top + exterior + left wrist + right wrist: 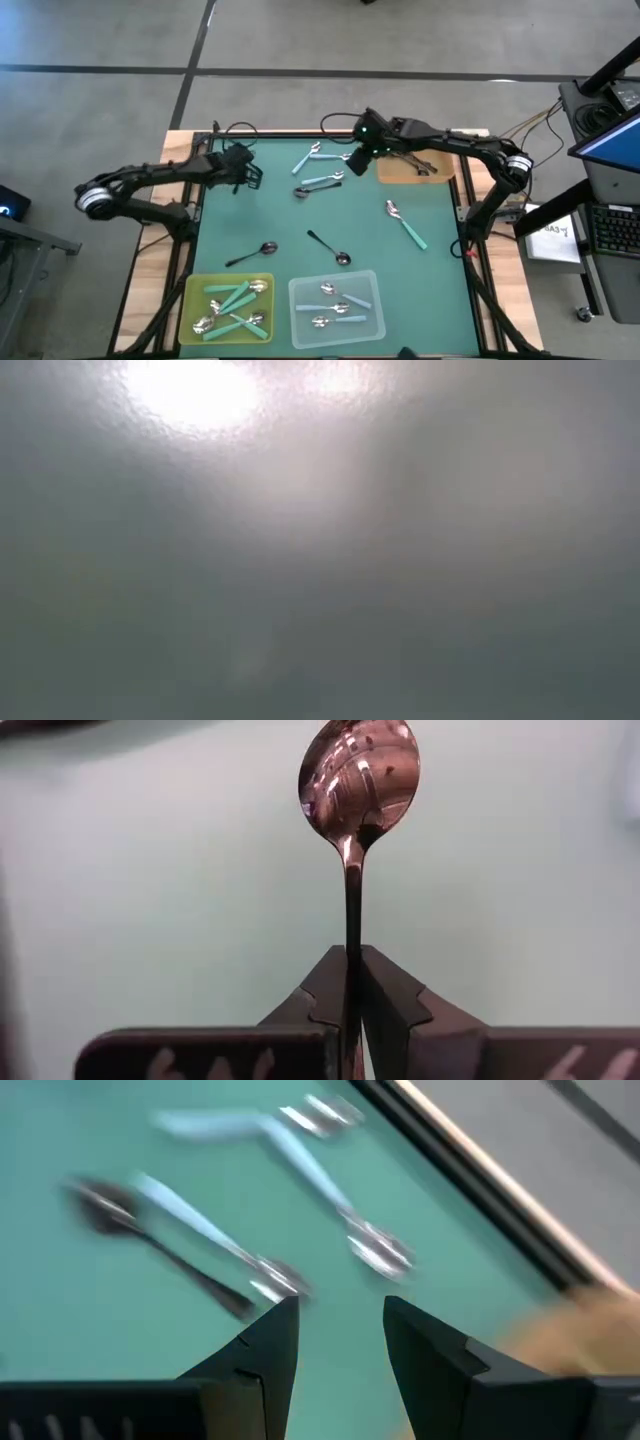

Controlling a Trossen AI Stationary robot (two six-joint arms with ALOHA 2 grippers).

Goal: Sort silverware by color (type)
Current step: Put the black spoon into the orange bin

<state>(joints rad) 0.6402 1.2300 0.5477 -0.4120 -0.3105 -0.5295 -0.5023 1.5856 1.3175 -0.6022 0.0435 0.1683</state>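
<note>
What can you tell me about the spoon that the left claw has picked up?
The spoon has a shiny dark, coppery-brown metal bowl, mirror-bright, and a thin black handle. The left gripper is shut on that handle, fingers pinching it from both sides, so the bowl sticks out ahead over the green table. Nothing else touches it.

This looks like a lab or workshop where robots are tested. The floor [300, 40] is bare grey concrete with dark lines across it. A small worktop [330, 215] with a green mat sits on a wooden board inside a black metal frame. Two dark robot arms are fixed to its sides. Loose cables [530, 125] hang off the right edge. Beside it are a keyboard [610, 228], a blue-lit screen [610, 135] and a sheet of paper [550, 238].
</note>
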